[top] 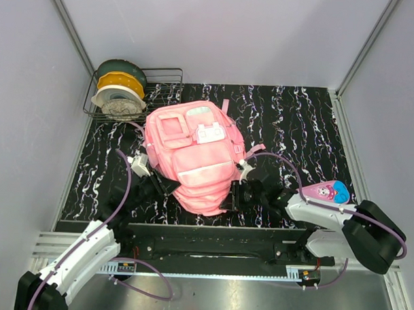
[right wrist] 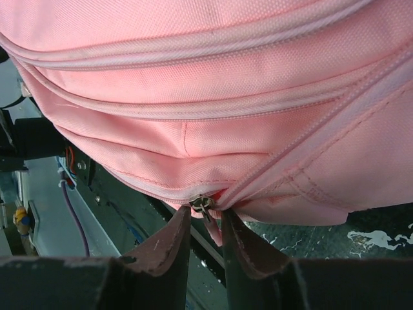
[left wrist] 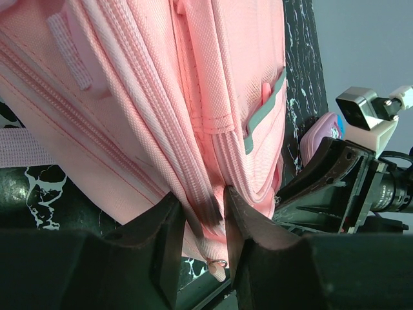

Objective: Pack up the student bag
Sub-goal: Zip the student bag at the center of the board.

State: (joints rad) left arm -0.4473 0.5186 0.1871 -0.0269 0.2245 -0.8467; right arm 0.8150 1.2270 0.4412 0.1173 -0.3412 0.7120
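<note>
The student bag (top: 193, 151), a large pink backpack, lies flat mid-table with its front pockets and mint patch facing up. My left gripper (top: 166, 187) is at its near left edge. In the left wrist view the left gripper (left wrist: 204, 213) is closing on a fold of the bag's zip-edged fabric (left wrist: 206, 161). My right gripper (top: 234, 195) is at the near right edge. In the right wrist view the right gripper (right wrist: 206, 223) is closing round the pink pull tab hanging from a metal zipper slider (right wrist: 201, 205) on the bag's bottom seam (right wrist: 213, 148).
A small pink-purple cartoon pencil case (top: 326, 192) lies at the right, by the right arm; it also shows in the left wrist view (left wrist: 321, 132). A wire rack (top: 165, 82) with dishes (top: 119, 91) stands at the back left. Grey walls enclose the table.
</note>
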